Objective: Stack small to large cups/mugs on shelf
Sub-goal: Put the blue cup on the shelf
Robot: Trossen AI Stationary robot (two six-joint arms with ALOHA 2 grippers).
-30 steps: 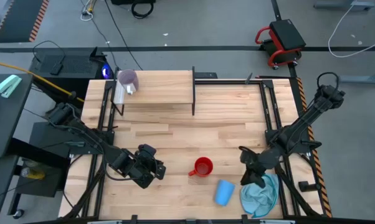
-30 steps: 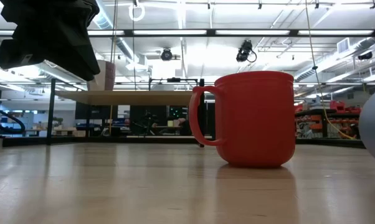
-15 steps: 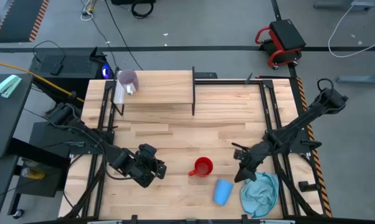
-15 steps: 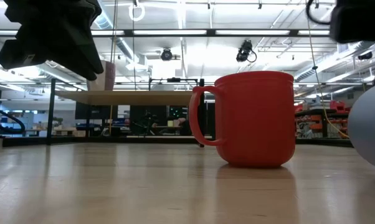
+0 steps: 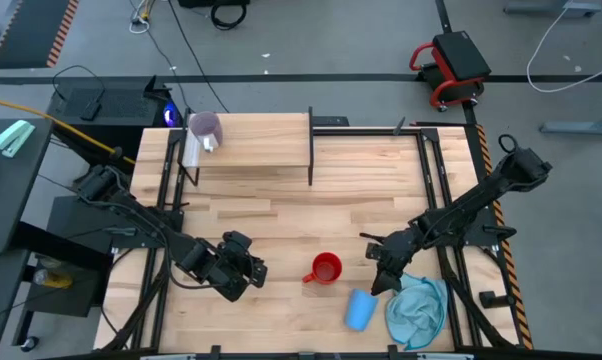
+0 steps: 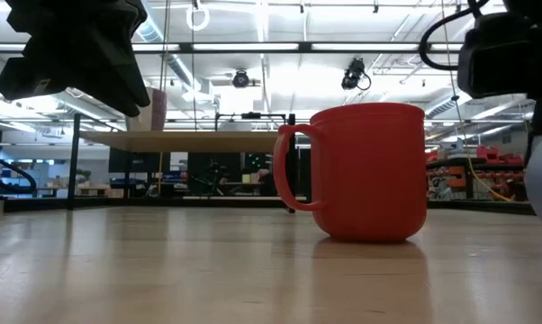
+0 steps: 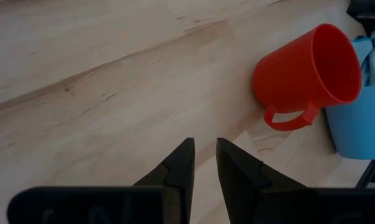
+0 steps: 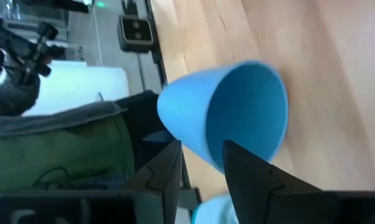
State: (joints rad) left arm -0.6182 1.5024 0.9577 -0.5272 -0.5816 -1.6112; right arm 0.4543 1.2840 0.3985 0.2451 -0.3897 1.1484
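Note:
The pale purple cup stands on the left end of the shelf. The red mug stands upright on the table, its handle toward the left; it fills the low view. The light blue cup lies on its side near the front edge, its mouth toward my right gripper. My right gripper hovers just right of the red mug and above the blue cup, fingers a little apart, touching nothing. My left gripper waits left of the red mug, fingers nearly together.
A light blue cloth lies crumpled at the front right, beside the blue cup. Black rails run along the table's left and right sides. Bare wood lies between the shelf and the cups.
My right gripper has moved toward the table's left edge, from above the cloth to a spot beside the red mug and over the blue cup. It now shows at the top right of the low view. The cups have stayed put.

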